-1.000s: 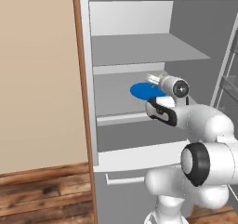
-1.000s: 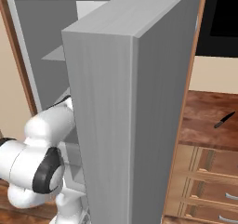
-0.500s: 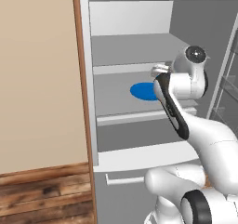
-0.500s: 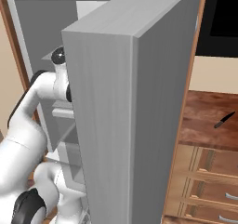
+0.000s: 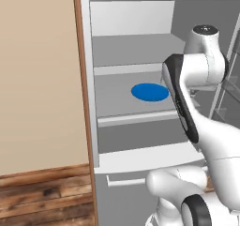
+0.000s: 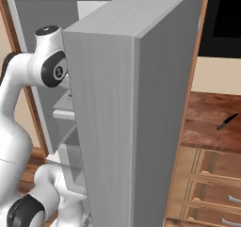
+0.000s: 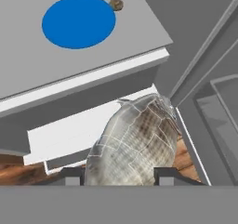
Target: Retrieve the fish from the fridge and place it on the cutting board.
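here the fish [image 7: 132, 144] sits between both fingertips, which stay visible.

Both base views behind arm, facing fridge [image 5: 140, 56] (opposite sides); hand view close, down over shelf [image 7: 93, 79].

Scaly, faintly glossy fish [image 7: 135, 144] between the fingertips; beyond, matt smooth grey fridge [image 7: 93, 86] shelf under matt blue plate [image 7: 78, 21].

Fish [image 7: 135, 144]: pale grey-white with brownish scale grid. Plate [image 7: 78, 21]: solid blue. Fridge [image 5: 140, 56]: white frame, grey interior, pale shelves. Knife [image 6: 227, 122]: black, on brown wood-grain countertop [image 6: 207, 122]
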### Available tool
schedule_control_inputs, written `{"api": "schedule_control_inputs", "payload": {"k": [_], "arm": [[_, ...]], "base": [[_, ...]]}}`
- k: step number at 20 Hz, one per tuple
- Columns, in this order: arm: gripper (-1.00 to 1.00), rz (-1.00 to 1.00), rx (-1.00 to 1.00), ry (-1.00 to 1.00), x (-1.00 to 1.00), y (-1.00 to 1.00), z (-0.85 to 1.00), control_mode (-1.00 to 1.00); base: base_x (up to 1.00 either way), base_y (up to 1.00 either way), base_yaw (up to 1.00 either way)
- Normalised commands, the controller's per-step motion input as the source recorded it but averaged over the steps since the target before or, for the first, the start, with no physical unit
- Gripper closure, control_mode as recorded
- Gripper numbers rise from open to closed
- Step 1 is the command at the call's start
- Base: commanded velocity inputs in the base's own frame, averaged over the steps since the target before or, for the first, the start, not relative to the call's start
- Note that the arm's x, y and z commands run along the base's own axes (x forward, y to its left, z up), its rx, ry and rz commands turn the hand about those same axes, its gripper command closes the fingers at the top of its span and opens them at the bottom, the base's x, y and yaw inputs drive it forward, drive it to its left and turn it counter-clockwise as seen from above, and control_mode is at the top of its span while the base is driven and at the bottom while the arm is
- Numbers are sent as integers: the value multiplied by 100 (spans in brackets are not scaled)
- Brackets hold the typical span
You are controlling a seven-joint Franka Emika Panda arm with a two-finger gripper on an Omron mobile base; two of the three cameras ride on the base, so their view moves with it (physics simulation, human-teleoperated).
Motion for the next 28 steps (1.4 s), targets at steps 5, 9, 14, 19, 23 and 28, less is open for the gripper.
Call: {"api": "schedule_control_inputs", "payload": {"k": [5,9,14,19,23,28], "arm": [[100,0,2,0,-100,23,-10,-100],[100,0,1,0,-100,42,35,-100],[100,0,3,0,-100,55,70,-100],[100,0,0,-7,-71,42,60,-100],[100,0,0,0,0,0,0,-100],[100,0,0,2,-52,0,-8,-100]], "base": [[0,0,0],[0,0,0],[0,0,0],[0,0,0],[0,0,0],[0,0,0]]}}
